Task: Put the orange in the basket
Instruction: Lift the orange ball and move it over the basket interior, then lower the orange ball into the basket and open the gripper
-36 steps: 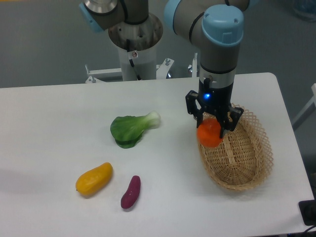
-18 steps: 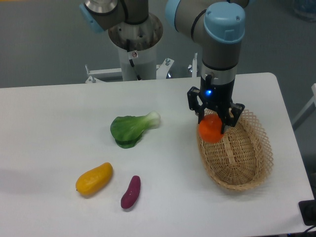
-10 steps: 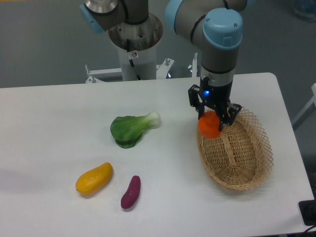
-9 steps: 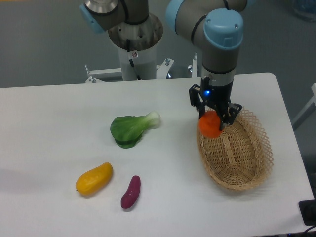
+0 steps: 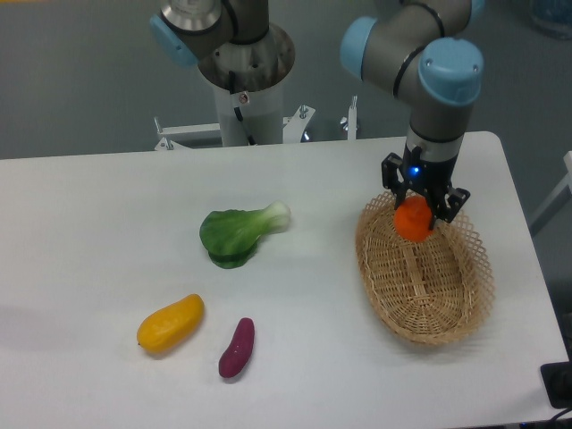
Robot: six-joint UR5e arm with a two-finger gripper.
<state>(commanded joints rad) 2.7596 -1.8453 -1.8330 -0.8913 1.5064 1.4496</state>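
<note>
We see the gripper [image 5: 420,213] clamped on the orange [image 5: 413,219], shifted right from the left rim. It now hangs over the basket [image 5: 427,308], whose far end lies directly beneath it.

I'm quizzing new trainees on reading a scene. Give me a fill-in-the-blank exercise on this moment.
1. The claw is shut on the ______.
2. The held fruit hangs above the far end of the wicker ______.
3. Between the bok choy and the yellow fruit, the one nearer the purple sweet potato is the ______.
4. The claw is held ______ the table, not resting on it.

Missing words: orange; basket; yellow fruit; above
</note>
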